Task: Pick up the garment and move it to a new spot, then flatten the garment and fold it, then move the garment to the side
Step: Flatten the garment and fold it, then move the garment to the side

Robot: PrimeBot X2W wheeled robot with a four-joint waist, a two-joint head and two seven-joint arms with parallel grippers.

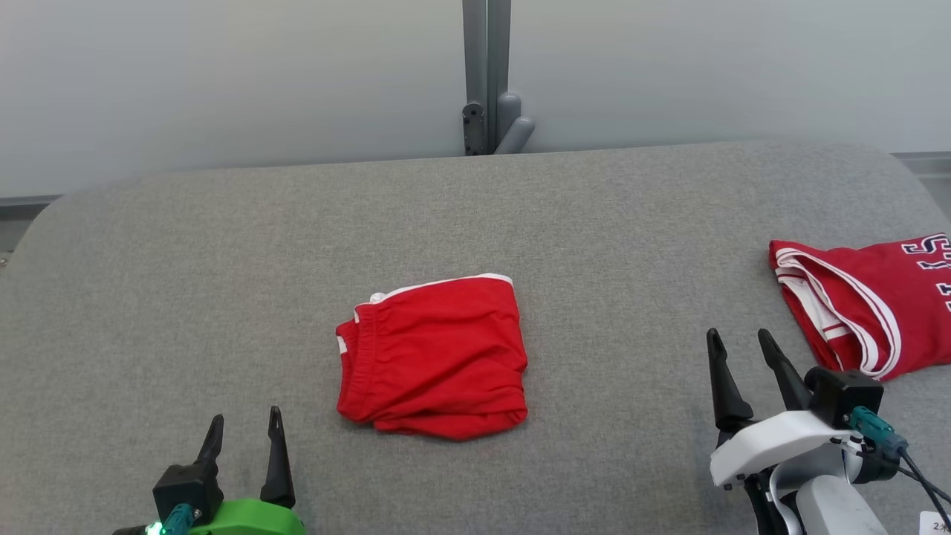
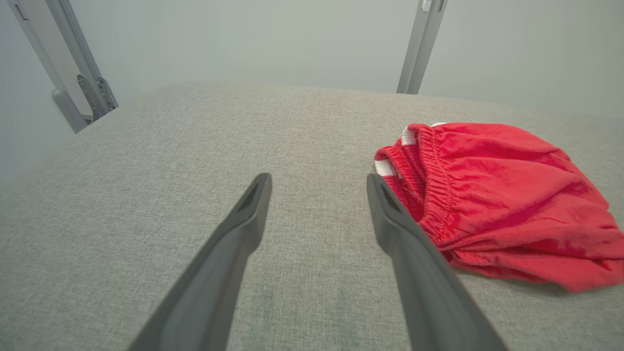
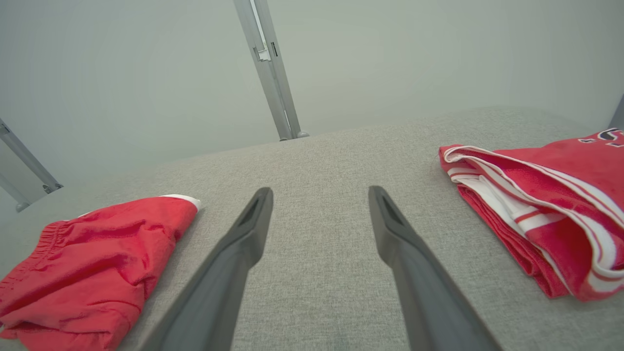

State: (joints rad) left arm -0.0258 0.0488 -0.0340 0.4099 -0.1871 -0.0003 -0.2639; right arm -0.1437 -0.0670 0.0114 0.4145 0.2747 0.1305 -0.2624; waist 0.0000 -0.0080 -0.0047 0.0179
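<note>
Shorts (image 1: 431, 357) lie folded, waistband facing left; left end effector (image 1: 246, 413) and right end effector (image 1: 739, 332) both spread, touching nothing.

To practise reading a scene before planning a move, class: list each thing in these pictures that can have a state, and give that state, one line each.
red shorts, folded into a compact bundle, held by neither gripper.
red jersey, folded, lying to the robot's right, partly cut off by the head view's edge.
left gripper, open, empty.
right gripper, open, empty, between shorts and jersey.
</note>
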